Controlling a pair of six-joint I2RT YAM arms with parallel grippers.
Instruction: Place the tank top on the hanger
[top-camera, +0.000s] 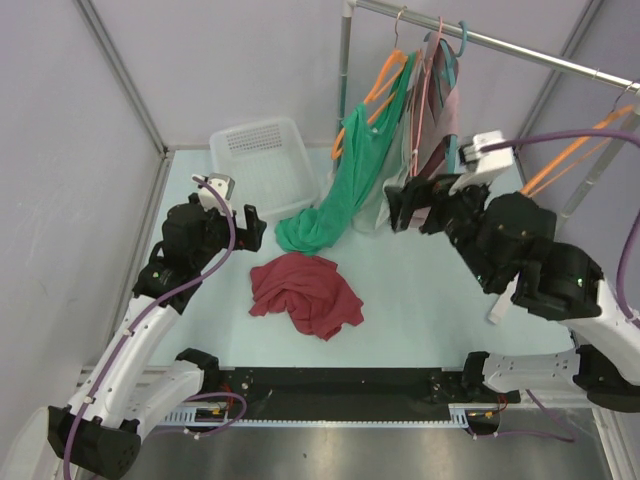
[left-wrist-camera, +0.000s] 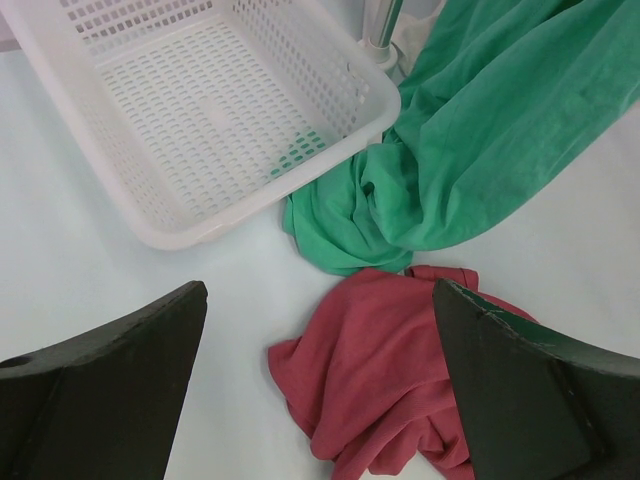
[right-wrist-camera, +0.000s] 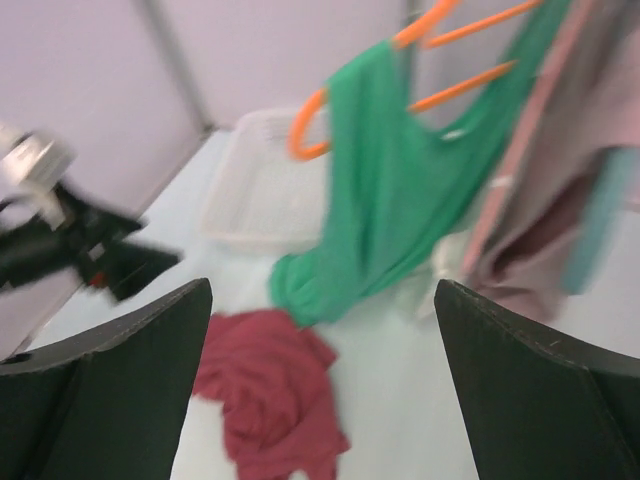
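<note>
The maroon tank top (top-camera: 305, 290) lies crumpled on the table between the two arms. It also shows in the left wrist view (left-wrist-camera: 385, 370) and, blurred, in the right wrist view (right-wrist-camera: 265, 390). The bare orange hanger (top-camera: 575, 150) hangs by its hook at the far right end of the rail, behind the right arm. My left gripper (top-camera: 240, 218) is open and empty, above and to the left of the tank top (left-wrist-camera: 320, 385). My right gripper (top-camera: 415, 208) is open and empty, held high to the right of the tank top, near the hanging clothes (right-wrist-camera: 320, 375).
A white perforated basket (top-camera: 262, 160) stands at the back left. A long green garment (top-camera: 345, 190) hangs from another orange hanger, its lower end pooled on the table next to the tank top. A pale pink garment (top-camera: 435, 110) and a teal hanger (top-camera: 458, 45) hang beside it.
</note>
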